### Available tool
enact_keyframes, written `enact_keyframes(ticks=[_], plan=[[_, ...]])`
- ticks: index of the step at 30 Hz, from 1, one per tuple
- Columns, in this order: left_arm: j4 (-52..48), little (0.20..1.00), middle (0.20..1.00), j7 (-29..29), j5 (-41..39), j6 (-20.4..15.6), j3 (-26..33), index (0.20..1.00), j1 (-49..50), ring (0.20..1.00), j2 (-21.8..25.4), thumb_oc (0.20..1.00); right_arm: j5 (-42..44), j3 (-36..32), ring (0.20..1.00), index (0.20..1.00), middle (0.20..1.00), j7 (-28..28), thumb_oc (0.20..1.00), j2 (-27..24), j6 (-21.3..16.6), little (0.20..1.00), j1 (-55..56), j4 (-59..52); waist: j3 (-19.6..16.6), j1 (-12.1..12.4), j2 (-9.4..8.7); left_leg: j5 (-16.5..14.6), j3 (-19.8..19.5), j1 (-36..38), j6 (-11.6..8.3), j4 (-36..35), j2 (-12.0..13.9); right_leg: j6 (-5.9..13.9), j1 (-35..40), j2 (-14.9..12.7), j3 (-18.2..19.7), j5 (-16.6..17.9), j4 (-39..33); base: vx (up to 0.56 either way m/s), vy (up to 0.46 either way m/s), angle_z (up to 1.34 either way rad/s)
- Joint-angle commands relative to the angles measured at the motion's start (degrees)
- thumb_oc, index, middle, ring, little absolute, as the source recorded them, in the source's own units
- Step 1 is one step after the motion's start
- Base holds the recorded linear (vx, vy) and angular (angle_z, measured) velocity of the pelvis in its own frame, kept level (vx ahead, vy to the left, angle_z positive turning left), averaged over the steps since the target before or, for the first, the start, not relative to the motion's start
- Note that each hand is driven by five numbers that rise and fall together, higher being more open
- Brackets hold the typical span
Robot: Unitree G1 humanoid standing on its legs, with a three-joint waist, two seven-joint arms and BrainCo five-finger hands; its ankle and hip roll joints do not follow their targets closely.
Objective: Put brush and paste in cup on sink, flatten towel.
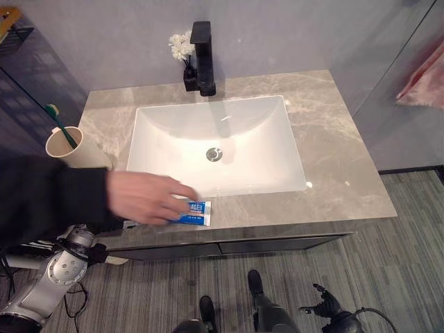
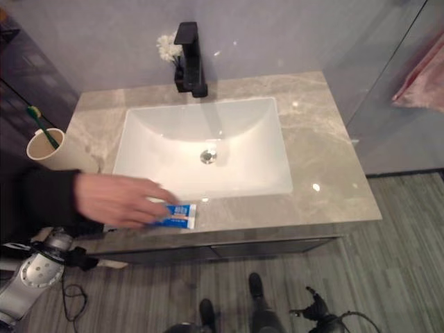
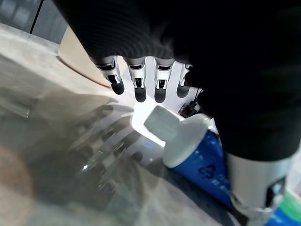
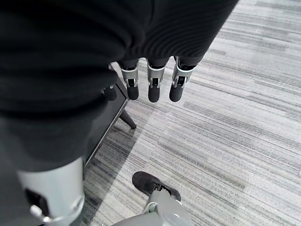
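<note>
Toothbrush (image 1: 61,125) upright in cup (image 1: 71,148)

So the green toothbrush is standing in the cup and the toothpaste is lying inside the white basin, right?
Not quite. The toothbrush does stand in the cup, but the toothpaste lies on the counter's front edge, outside the basin, under a person's hand, as the left eye view shows.

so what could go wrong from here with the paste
1. The toothpaste tube lies at the counter's front edge, and the open left hand is over it. A sloppy grasp might push it off onto the floor.
2. The cup with the toothbrush stands near the counter's left edge. The arm could knock it while bringing the tube over.
</note>
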Motion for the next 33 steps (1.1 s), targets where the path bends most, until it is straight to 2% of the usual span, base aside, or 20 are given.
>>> enact_keyframes(ticks=[1,9,11,12,13,14,15,18,21,22,24,33], plan=[[0.78,1.0,1.0,1.23,-0.48,-2.25,1.33,1.0,-2.2,1.0,0.64,1.0,-0.03,1.42,1.0,1.0,1.0,-1.08,1.0,-0.33,-0.57,1.0,-0.08,0.38,-3.14,-1.14,-1.11,-1.5,-2.12,-3.13,-1.17,4.3,0.22,5.86,3.39,-4.7,-0.23,-2.86,1.45,0.0,0.0,0.0],[0.06,1.0,1.0,0.33,0.52,-1.77,-0.93,1.0,-2.89,1.0,0.48,1.0,-0.22,1.39,1.0,1.0,1.0,-1.42,1.0,-0.27,-0.52,1.0,0.35,1.46,-3.53,-1.4,-1.09,-1.6,-2.38,-2.72,-1.19,4.21,0.18,5.86,3.97,-4.68,-0.64,-2.83,1.24,0.0,0.0,0.0],[0.03,0.824,0.824,0.26,0.67,-1.7,-1.29,0.824,-3.02,0.824,0.54,0.824,-0.22,1.35,1.0,1.0,1.0,-1.51,1.0,-0.27,-0.47,1.0,0.45,1.61,-3.55,-1.46,-1.16,-1.62,-2.37,-2.79,-1.16,4.24,0.21,5.87,3.89,-4.63,-0.52,-2.74,1.25,0.0,0.0,0.0],[0.13,0.589,0.589,0.14,0.78,-1.7,-1.5,0.589,-3.16,0.589,0.44,0.589,-0.26,1.36,1.0,1.0,1.0,-1.5,1.0,-0.21,-0.45,1.0,0.59,1.73,-3.57,-1.51,-1.21,-1.61,-2.36,-2.81,-1.13,4.23,0.25,5.88,3.85,-4.62,-0.45,-2.71,1.21,0.0,0.0,0.0],[0.18,0.498,0.498,0.07,0.84,-1.76,-1.86,0.498,-3.4,0.498,0.35,0.498,-0.28,1.42,1.0,1.0,1.0,-1.55,1.0,-0.16,-0.45,1.0,0.6,2.0,-3.56,-1.54,-1.23,-1.6,-2.34,-2.82,-1.11,4.22,0.28,5.9,3.8,-4.64,-0.41,-2.66,1.19,0.0,0.0,0.0],[0.2,0.357,0.357,0.03,0.87,-1.75,-2.13,0.357,-3.52,0.357,0.3,0.357,-0.32,1.43,1.0,1.0,1.0,-1.58,1.0,-0.17,-0.45,1.0,0.65,1.91,-3.57,-1.57,-1.26,-1.61,-2.3,-2.84,-1.09,4.24,0.29,5.91,3.71,-4.62,-0.35,-2.62,1.18,0.0,0.0,0.0],[0.28,0.335,0.335,-0.09,0.95,-1.75,-2.4,0.335,-3.6,0.335,0.29,0.335,-0.27,1.41,1.0,1.0,1.0,-1.58,1.0,-0.16,-0.46,1.0,0.72,1.69,-3.59,-1.63,-1.27,-1.6,-2.2,-2.88,-1.1,4.26,0.33,5.94,3.63,-4.62,-0.26,-2.59,1.16,0.0,0.0,0.0],[0.05,0.379,0.379,-0.17,1.14,-1.71,-3.2,0.379,-3.94,0.379,0.09,0.379,-0.21,1.49,1.0,1.0,1.0,-1.72,1.0,-0.04,-0.47,1.0,0.83,1.93,-3.65,-1.69,-1.36,-1.63,-1.93,-2.93,-1.13,4.25,0.5,5.98,3.47,-4.62,-0.06,-2.49,1.11,0.0,0.0,0.0],[0.24,0.366,0.366,-0.31,1.32,-1.73,-3.87,0.366,-4.2,0.366,0.19,0.366,0.16,1.31,1.0,1.0,1.0,-1.68,1.0,-0.01,-0.59,1.0,1.21,1.68,-3.81,-1.81,-1.51,-1.71,-1.77,-2.79,-1.11,4.34,0.6,5.96,3.46,-4.52,0.28,-2.48,1.13,0.0,0.0,0.0],[-0.04,0.256,0.256,-0.44,1.41,-1.73,-4.12,0.256,-4.21,0.256,0.32,0.256,0.26,1.24,1.0,1.0,1.0,-1.7,1.0,-0.08,-0.57,1.0,1.43,1.6,-4.01,-1.89,-1.57,-1.76,-1.71,-2.65,-1.12,4.37,0.68,5.93,3.53,-4.46,0.36,-2.55,1.11,0.0,0.0,0.0],[0.04,0.2,0.2,-0.5,1.52,-1.74,-4.32,0.2,-4.31,0.2,0.38,0.2,0.31,1.13,1.0,1.0,1.0,-1.73,1.0,-0.15,-0.61,1.0,1.51,1.63,-4.04,-1.93,-1.58,-1.83,-1.68,-2.59,-1.11,4.39,0.67,5.91,3.56,-4.44,0.43,-2.55,1.09,0.0,0.0,0.0],[0.18,0.2,0.2,-0.58,2.21,-1.41,-6.26,0.2,-5.47,0.2,-0.28,0.2,0.75,1.08,1.0,1.0,1.0,-2.28,1.0,0.25,-0.46,1.0,1.41,3.45,-4.45,-2.21,-1.39,-2.06,-1.34,-2.4,-1.2,4.56,0.99,5.91,3.52,-4.23,0.93,-2.55,0.82,0.0,0.0,0.0]])
